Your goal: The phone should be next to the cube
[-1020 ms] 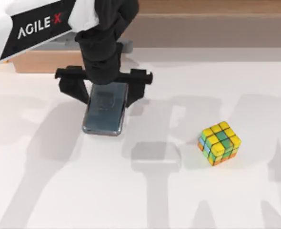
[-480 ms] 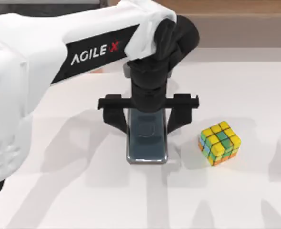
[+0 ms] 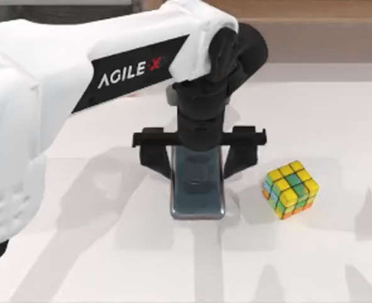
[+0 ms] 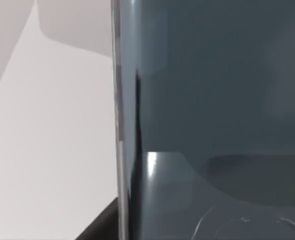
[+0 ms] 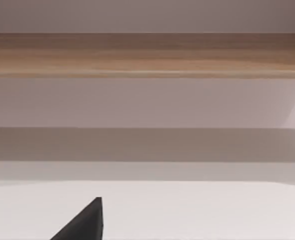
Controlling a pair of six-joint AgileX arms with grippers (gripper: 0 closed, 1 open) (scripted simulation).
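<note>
Left gripper (image 3: 198, 165) holds the phone (image 3: 198, 197): the two fingers (image 3: 157, 158) straddle its long edges and pinch its upper half, and the lower half sticks out past the fingertips toward the near edge of the tabletop (image 3: 312, 265). The cube (image 3: 290, 189) sits beyond the right-hand finger, near the phone but apart from it, with a strip of bare tabletop between. In the left wrist view the phone's glossy face (image 4: 212, 100) is close up, silver rim running along one side.

Risks, as a judgement:
- The grip is only on the smooth side rims, so the phone may slip or pivot between the fingers if the arm jerks.
- The right-hand finger stands wide of the phone; sliding further toward the cube could knock it away.
- Whether the phone rests on the tabletop can't be told; opening too high would drop it.

Pose: the left arm reaches in from the left side, white forearm angled across, wrist bent straight down, crossbar level over the phone. The right arm is parked off to the right; I cannot tell how its fingers stand.
</note>
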